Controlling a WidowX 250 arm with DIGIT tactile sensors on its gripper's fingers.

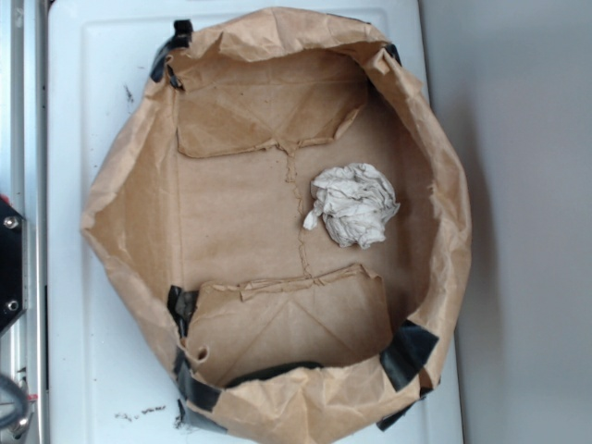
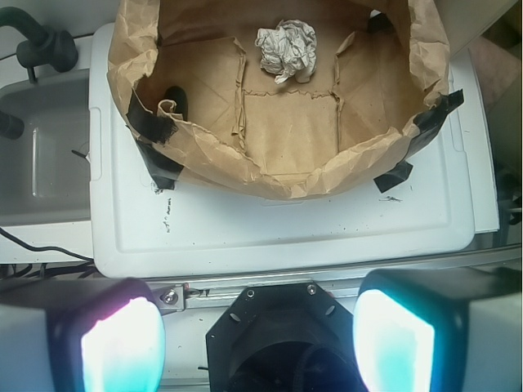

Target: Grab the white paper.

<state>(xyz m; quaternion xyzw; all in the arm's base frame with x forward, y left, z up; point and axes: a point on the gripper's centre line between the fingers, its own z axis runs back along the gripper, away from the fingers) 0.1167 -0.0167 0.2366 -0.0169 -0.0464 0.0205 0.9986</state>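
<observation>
The white paper (image 1: 354, 203) is a crumpled off-white ball lying on the floor of a wide, cut-down brown paper bag (image 1: 129, 185), right of the bag's middle. In the wrist view the white paper (image 2: 287, 48) sits at the far side of the brown paper bag (image 2: 286, 175). My gripper (image 2: 257, 335) hangs well back from the bag, over the black robot base, outside the white lid's near edge. Its two fingers stand wide apart with nothing between them. The exterior view does not show the gripper.
The bag rests on a white plastic lid (image 2: 270, 224) and is fixed with black tape (image 1: 407, 356) at its corners. Bag walls rise all round the paper. A black robot base (image 2: 274, 343) lies under the gripper. A grey tub (image 2: 41, 155) stands left.
</observation>
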